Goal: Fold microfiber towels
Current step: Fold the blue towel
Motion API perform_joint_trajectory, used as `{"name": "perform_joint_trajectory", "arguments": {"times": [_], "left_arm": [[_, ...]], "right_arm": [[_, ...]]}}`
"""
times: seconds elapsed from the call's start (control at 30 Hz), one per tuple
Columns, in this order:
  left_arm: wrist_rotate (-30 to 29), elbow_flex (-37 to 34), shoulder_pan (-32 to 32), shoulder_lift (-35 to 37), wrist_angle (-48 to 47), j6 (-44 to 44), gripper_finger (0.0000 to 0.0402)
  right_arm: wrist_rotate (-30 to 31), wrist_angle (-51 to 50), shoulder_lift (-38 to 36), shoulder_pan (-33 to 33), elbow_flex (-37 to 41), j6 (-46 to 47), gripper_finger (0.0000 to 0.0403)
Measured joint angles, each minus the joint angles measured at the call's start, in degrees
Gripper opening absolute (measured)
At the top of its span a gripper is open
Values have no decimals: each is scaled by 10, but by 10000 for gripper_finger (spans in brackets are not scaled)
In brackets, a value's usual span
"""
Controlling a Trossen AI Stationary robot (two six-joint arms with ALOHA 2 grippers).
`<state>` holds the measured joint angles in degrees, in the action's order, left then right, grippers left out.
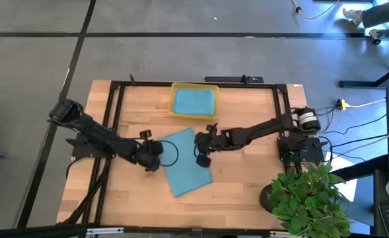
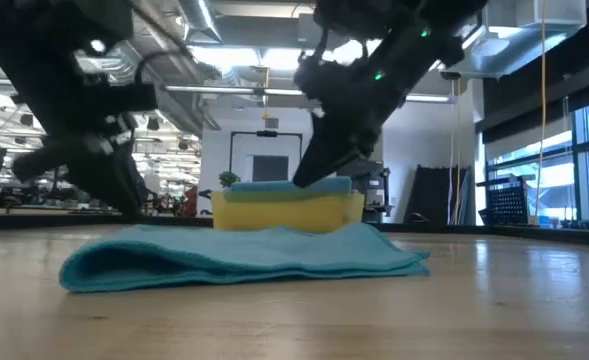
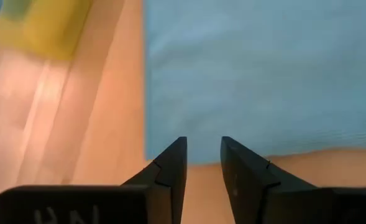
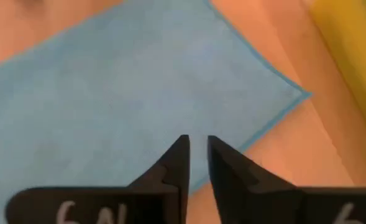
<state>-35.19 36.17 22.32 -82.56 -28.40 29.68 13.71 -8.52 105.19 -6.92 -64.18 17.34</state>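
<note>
A teal-blue towel [image 1: 184, 165] lies on the wooden table, turned at a slant; in the low view [image 2: 244, 255] it lies in layers with a rounded fold at one end. My left gripper [image 1: 156, 153] is over the towel's left edge, its fingers a little apart with nothing between them [image 3: 204, 142]. My right gripper [image 1: 201, 157] is over the towel's right edge near its far corner [image 4: 301, 94], fingers narrowly apart and empty [image 4: 198, 138]. A second teal-blue towel [image 1: 194, 100] lies in the yellow tray. The green, orange and yellow towels are out of view.
The yellow plastic tray [image 1: 173, 112] stands at the far middle of the table, just beyond the towel. A potted green plant [image 1: 306, 195] stands at the near right corner. Black frame rails [image 1: 115, 119] run along the table's left, far and right sides.
</note>
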Motion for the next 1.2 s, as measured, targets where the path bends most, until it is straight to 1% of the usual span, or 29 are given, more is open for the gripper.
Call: {"name": "perform_joint_trajectory", "arguments": {"times": [0.07,0.13,0.27,0.3,0.37,0.43,0.47,0.57,0.7,0.87,1.0,1.1,1.17,1.2], "left_arm": [[-3,11,24,6,6,0,91],[-6,20,52,7,41,-11,91],[16,22,122,-13,197,-82,91],[20,22,137,-24,238,-97,91],[29,23,167,-51,299,-126,91],[44,35,190,-83,319,-160,91],[47,46,201,-97,317,-171,91],[49,90,218,-142,316,-199,91],[68,161,217,-201,286,-228,91],[80,246,204,-243,134,-228,101],[83,314,197,-248,61,-229,126],[84,370,196,-247,-12,-247,150],[84,389,195,-247,-47,-253,166],[87,390,194,-247,-50,-253,174]], "right_arm": [[1,-14,-12,-14,0,-29,70],[1,-22,-22,-31,-1,-44,79],[1,-47,-23,-65,-1,-59,84],[10,-59,-23,-73,-1,-59,84],[55,-69,-24,-86,7,-52,84],[90,-57,-30,-96,31,-43,83],[93,-42,-34,-99,43,-40,82],[64,0,-55,-99,83,-31,82],[52,49,-82,-99,145,-26,82],[51,149,-112,-99,216,-14,82],[28,210,-123,-98,249,-11,82],[18,214,-125,-99,252,-10,82],[13,218,-125,-99,250,-10,82],[12,221,-125,-99,250,-10,82]]}}
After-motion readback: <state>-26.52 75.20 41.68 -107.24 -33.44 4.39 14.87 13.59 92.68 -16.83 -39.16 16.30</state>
